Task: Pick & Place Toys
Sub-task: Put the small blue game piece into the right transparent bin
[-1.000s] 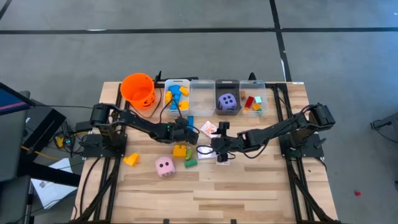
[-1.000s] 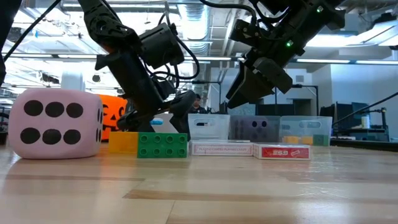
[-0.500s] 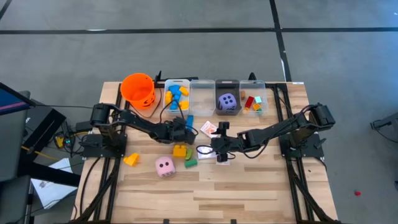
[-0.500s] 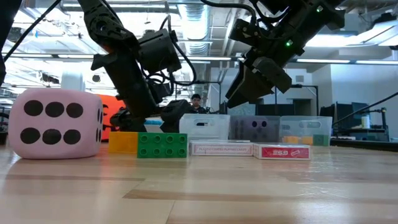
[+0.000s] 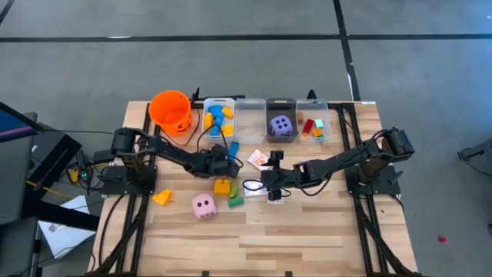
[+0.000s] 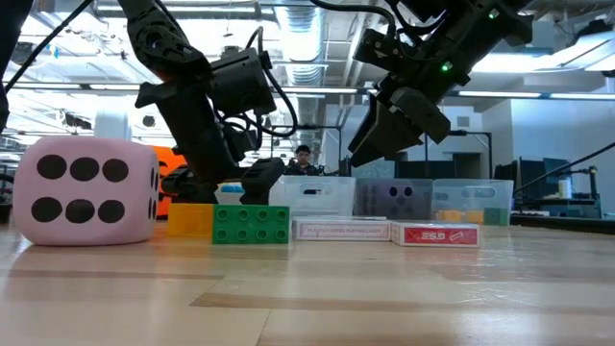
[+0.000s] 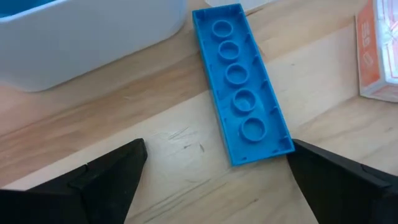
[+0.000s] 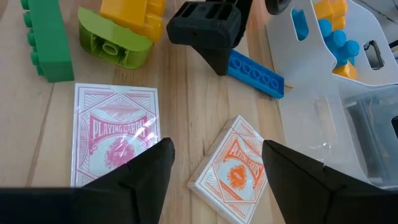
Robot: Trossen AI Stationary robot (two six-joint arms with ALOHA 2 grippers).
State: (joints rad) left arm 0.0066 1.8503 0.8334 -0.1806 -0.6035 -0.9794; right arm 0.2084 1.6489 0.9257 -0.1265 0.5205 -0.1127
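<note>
Left pincer [image 7: 214, 171] spread wide, low over the tabletop [image 7: 155, 118]; the blue block [image 7: 240, 118] lies flat between and just ahead of its fingertips, untouched. Right pincer [image 8: 211, 165] open above three card packs.

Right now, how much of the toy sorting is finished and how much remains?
Done: the purple soft die and small blocks lie in the clear plastic bins. In hand: the open left hand straddles the flat blue plastic block. Left: the pink soft die, green and yellow blocks and three card packs.
</note>
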